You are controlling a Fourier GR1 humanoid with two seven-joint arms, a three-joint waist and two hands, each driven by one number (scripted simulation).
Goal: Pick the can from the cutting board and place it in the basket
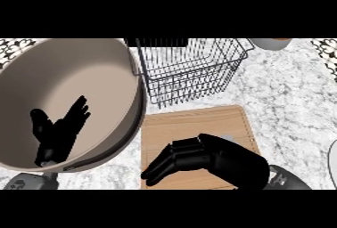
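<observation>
Under my right hand [211, 158], on the cutting board [191, 127], sits the can [227, 138], and only a small pale sliver of it peeks out past my knuckles near the board's right side. My right fingers [168, 162] are curled over and down toward the left, packed side by side; they seem to reach past the can, though most of it is hidden beneath my palm, so I cannot see the contact itself. That wooden board lies flat on the marbled counter [289, 98], its far edge just short of the wire basket [191, 71], which stands beyond it with its dark mesh sides up. Left of both is a big beige bowl [125, 89], its rim close beside the basket's near left corner and the board's left edge. My left hand [59, 131] shows in front of the bowl's hollow, fingers [79, 111] straight and slightly spread, pointing up and away, thumb [39, 120] out to the side, holding nothing. At the counter's far right edge a pale curved rim [333, 160] cuts in, and a small round dish [271, 43] sits just past the basket's right corner.
</observation>
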